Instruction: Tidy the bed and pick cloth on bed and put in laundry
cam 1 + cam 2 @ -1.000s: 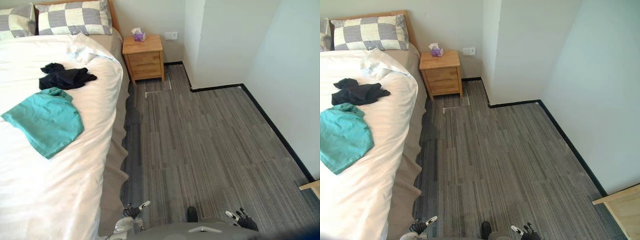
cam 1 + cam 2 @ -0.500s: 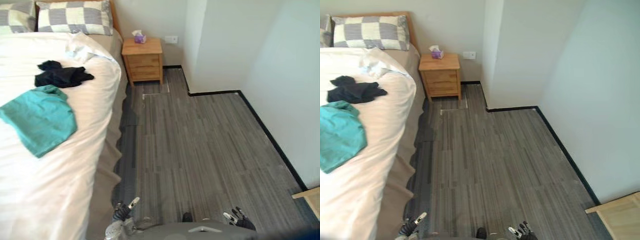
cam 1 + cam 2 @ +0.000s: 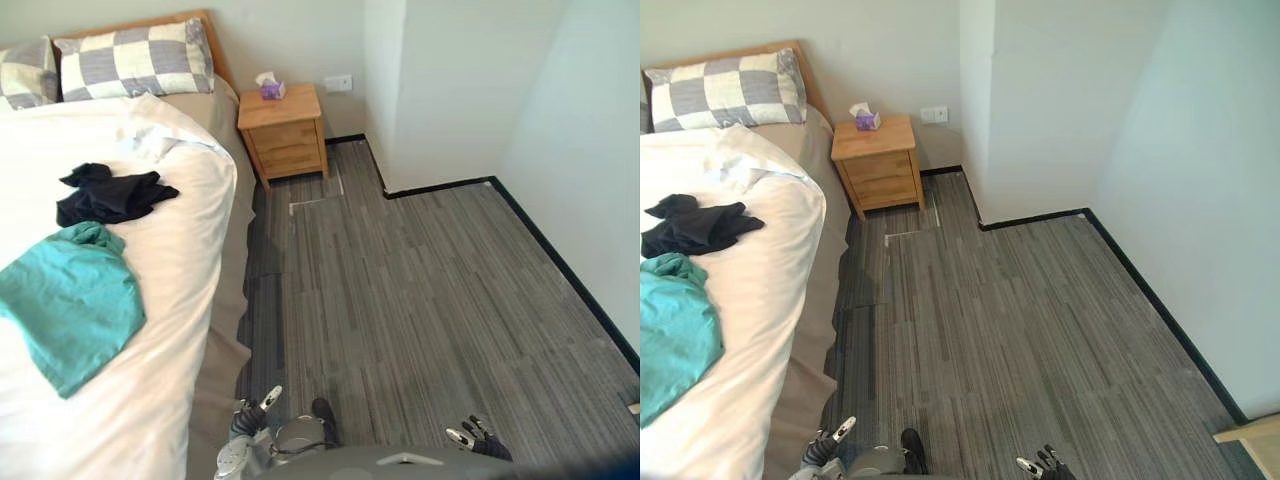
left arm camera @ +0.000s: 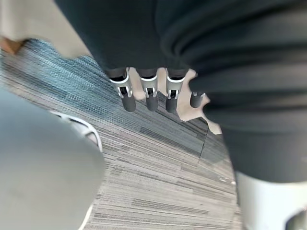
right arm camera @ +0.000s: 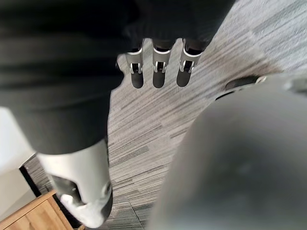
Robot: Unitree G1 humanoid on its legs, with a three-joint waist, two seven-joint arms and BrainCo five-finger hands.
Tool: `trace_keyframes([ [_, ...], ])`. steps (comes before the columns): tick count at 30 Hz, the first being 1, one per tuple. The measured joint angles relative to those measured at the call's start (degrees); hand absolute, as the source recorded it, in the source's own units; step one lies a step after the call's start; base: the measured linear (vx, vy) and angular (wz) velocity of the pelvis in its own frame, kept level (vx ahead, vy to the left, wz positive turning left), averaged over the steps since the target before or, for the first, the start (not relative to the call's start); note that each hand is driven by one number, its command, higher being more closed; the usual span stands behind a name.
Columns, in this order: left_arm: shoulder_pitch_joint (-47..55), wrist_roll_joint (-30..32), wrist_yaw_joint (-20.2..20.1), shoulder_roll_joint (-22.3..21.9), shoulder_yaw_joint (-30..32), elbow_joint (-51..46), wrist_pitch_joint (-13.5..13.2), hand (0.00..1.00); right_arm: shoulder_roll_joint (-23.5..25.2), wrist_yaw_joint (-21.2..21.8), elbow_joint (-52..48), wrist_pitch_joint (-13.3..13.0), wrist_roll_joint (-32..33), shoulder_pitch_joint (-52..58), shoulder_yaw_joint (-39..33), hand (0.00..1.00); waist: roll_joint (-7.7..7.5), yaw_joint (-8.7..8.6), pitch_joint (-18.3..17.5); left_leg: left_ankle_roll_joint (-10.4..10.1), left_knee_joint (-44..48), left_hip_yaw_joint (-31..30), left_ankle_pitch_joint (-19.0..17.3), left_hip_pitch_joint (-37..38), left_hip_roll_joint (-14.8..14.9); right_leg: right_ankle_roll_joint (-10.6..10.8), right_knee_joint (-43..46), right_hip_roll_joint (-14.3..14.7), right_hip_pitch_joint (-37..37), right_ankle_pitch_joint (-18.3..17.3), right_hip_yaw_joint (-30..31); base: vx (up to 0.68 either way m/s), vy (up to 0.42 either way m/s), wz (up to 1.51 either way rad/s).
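Note:
A teal cloth (image 3: pixel 72 308) lies spread on the white duvet of the bed (image 3: pixel 180 300), near its right side. A crumpled black cloth (image 3: pixel 110 195) lies just beyond it, towards the checked pillows (image 3: pixel 135 58). The duvet is rumpled near the pillows. My left hand (image 3: pixel 250 418) hangs low by the bed's edge, open and holding nothing, its fingers (image 4: pixel 149 98) straight over the carpet. My right hand (image 3: pixel 478 440) hangs low on the other side, also open, with straight fingers (image 5: pixel 158 74) and nothing in it. Both hands are well away from the cloths.
A wooden nightstand (image 3: pixel 284 128) with a tissue box (image 3: pixel 268 88) stands beside the bed's head. A wall corner (image 3: pixel 385 120) juts out right of it. Grey striped carpet (image 3: pixel 420 290) runs between the bed and the right wall. A wooden furniture corner (image 3: pixel 1252 438) shows at lower right.
The whole picture has shifted as the camera moved; the bed and nightstand now sit lower in view. The cloths lie as before and both hands still hang low.

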Motion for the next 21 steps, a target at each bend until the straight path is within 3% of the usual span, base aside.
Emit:
trace_keyframes([
  [2,0.02,0.11,0.30,1.03,-0.17,0.37,0.30,0.00,0.37,-0.47,-0.33,0.54,-0.06,-0.09,-0.14,0.00,-0.01,0.15,-0.25,0.41,2.59,-0.24,-4.27,0.63,-0.45,1.55,6.99,-1.22,-1.71,-0.95,-0.30,0.30,0.185,0.04],
  [3,0.01,0.61,0.35,1.47,-0.52,0.69,0.43,0.00,0.46,-0.93,-0.08,0.57,-0.14,-0.17,-0.81,0.00,-0.33,0.04,-0.32,0.47,2.37,-0.56,-6.16,2.15,-1.10,3.57,17.80,-2.36,-5.53,-2.37,-0.89,0.31,0.188,0.20],
  [4,0.03,1.68,0.32,2.25,-1.47,1.00,0.32,0.00,0.45,-1.14,-0.04,0.50,-0.16,-0.17,-1.91,0.00,-0.62,-0.06,-0.30,0.40,2.11,-1.54,-7.46,3.62,-2.00,3.76,28.58,-3.88,-9.45,-2.13,-1.28,0.38,0.206,0.29],
  [6,-0.01,3.24,0.28,4.44,-3.95,1.85,0.18,0.00,0.78,-1.97,0.52,0.41,-0.18,0.53,-1.67,0.00,-1.90,-0.70,0.16,0.67,0.24,-3.21,-9.50,8.90,-4.59,4.25,50.75,-8.68,-17.86,3.09,-1.16,0.39,0.137,0.43],
  [8,0.50,4.63,0.32,5.30,-4.86,3.45,0.31,0.00,0.72,-2.25,0.38,-0.24,-0.18,0.66,-1.20,0.00,-1.95,-1.94,0.22,0.47,-1.44,-5.10,-10.37,13.26,-5.10,2.53,57.88,-9.97,-21.21,1.07,-3.00,0.36,0.056,0.59],
  [10,0.33,4.49,0.34,5.46,-5.14,4.15,0.67,0.00,0.74,-2.19,0.38,-0.68,-0.03,0.59,-1.08,0.00,-1.90,-2.74,0.32,0.54,-4.29,-7.17,-10.45,16.20,-5.11,2.17,57.54,-9.39,-24.98,-1.30,-4.43,0.37,0.005,0.69],
  [13,-0.72,3.78,0.19,5.67,-6.76,4.11,2.11,0.00,0.43,-2.16,-0.25,-1.58,0.97,0.39,-1.22,0.00,-1.02,-3.69,1.50,-0.10,-6.76,-11.90,-11.72,19.97,-2.89,0.46,46.60,-5.58,-30.49,-3.15,-6.97,0.46,-0.133,0.82],
  [14,-1.23,3.47,0.00,5.30,-6.70,4.08,2.65,0.00,0.34,-2.08,-0.88,-1.50,2.18,0.42,-1.17,0.00,-0.39,-3.96,2.47,-1.18,-6.94,-13.87,-12.75,21.67,-1.09,0.00,38.47,-3.63,-31.77,-2.48,-8.08,0.56,-0.249,0.83],
  [16,-1.98,3.50,-0.22,5.14,-6.55,4.06,2.84,0.00,0.64,-2.01,-1.22,-0.85,3.70,0.41,-1.17,0.00,-0.73,-4.14,2.95,-2.45,-8.20,-16.08,-13.55,23.25,0.04,-0.58,26.51,-2.75,-33.80,1.96,-9.04,0.56,-0.288,0.80],
  [17,-2.02,3.55,-0.22,4.70,-6.14,3.97,2.64,0.00,0.82,-1.66,-1.47,-0.28,4.17,0.41,-1.14,0.00,-1.19,-4.47,3.21,-3.79,-9.64,-17.51,-14.38,25.18,0.54,0.14,15.96,-2.56,-34.33,6.84,-8.76,0.47,-0.275,0.62],
  [19,-1.88,3.77,-0.13,3.70,-5.03,4.06,2.34,0.00,1.42,-1.31,-1.74,0.09,4.24,0.37,-1.41,0.00,-1.50,-5.04,3.69,-4.72,-10.84,-18.51,-15.62,28.14,1.24,-1.24,12.38,-2.09,-33.65,15.77,-7.76,0.59,-0.331,0.44],
  [20,-2.36,4.21,-0.16,1.63,-4.52,4.06,2.05,0.00,0.10,-1.09,-1.90,-0.21,3.86,-0.59,-1.68,0.00,0.87,-4.97,4.71,-4.86,-9.97,-18.23,-14.42,28.88,2.71,-4.67,18.18,-0.78,-34.76,11.66,-7.92,0.54,-0.312,0.12],
  [21,-2.40,4.31,-0.17,1.17,-4.53,3.90,1.62,0.00,0.08,-1.08,-1.86,-0.38,3.86,-0.81,-1.71,0.00,0.90,-5.00,5.03,-4.97,-9.48,-18.28,-13.58,28.88,2.89,-4.85,20.28,-0.89,-35.15,9.95,-7.87,0.48,-0.326,0.03],
])
